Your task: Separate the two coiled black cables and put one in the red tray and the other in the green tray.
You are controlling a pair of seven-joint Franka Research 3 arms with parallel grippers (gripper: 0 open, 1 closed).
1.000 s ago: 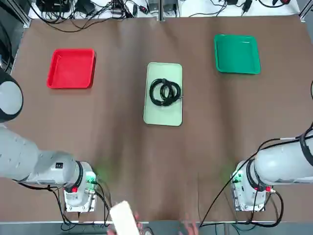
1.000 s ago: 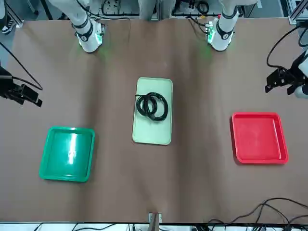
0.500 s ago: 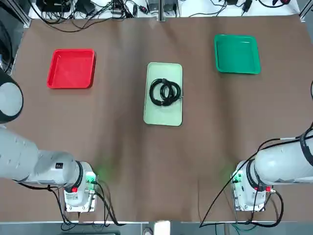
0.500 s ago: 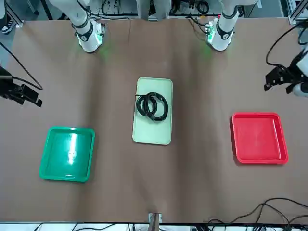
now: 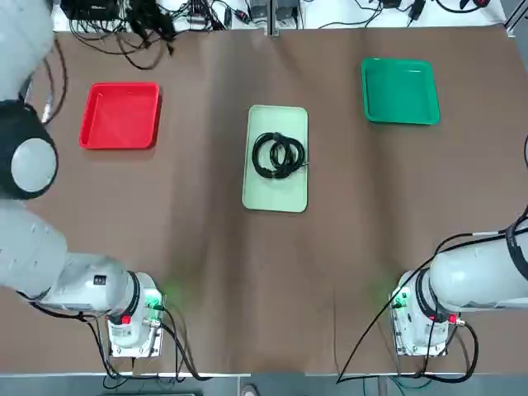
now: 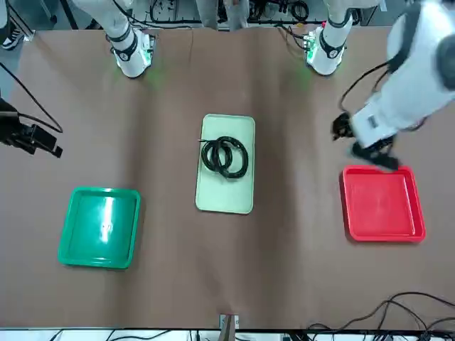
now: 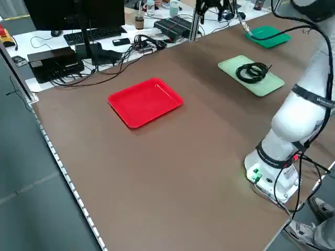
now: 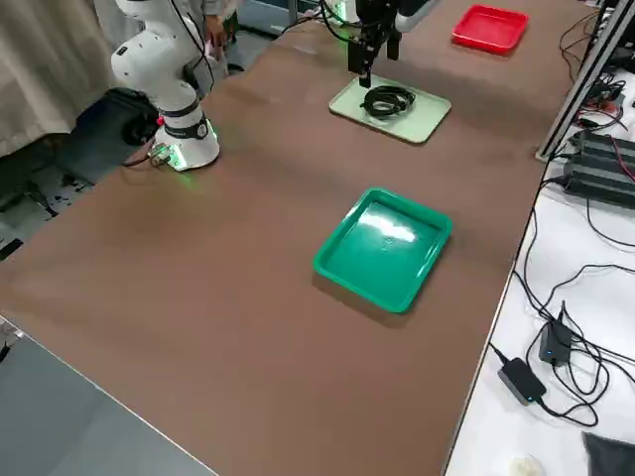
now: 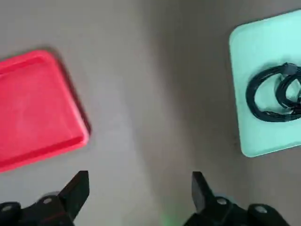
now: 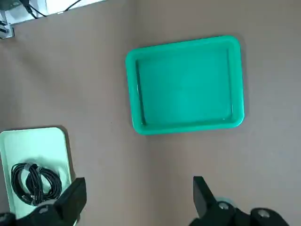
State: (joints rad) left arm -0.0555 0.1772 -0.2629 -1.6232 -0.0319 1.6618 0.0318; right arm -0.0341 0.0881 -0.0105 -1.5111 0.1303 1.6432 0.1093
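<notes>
The two coiled black cables (image 5: pixel 279 154) (image 6: pixel 225 157) lie overlapping on a pale mint tray (image 5: pixel 276 196), between the red tray (image 5: pixel 120 115) (image 6: pixel 382 206) and the green tray (image 5: pixel 400 91) (image 6: pixel 99 227). Both coloured trays hold nothing. My left gripper (image 6: pixel 360 145) (image 9: pixel 137 193) hangs high over the table between the red tray and the mint tray, open and holding nothing. My right gripper (image 6: pixel 44 143) (image 10: pixel 136 195) is raised on the green tray's side, open, with the green tray (image 10: pixel 186 84) and the cables (image 10: pixel 35 182) below it.
Both arm bases (image 5: pixel 132 318) (image 5: pixel 425 318) stand at the near edge. Loose wiring and electronics (image 5: pixel 124 16) lie beyond the far edge. Brown tabletop (image 5: pixel 206 272) stretches between the trays and the bases.
The left arm has swung in from the table's left edge to above the space between the red and mint trays. A white object at the near edge is gone. The right arm has not moved.
</notes>
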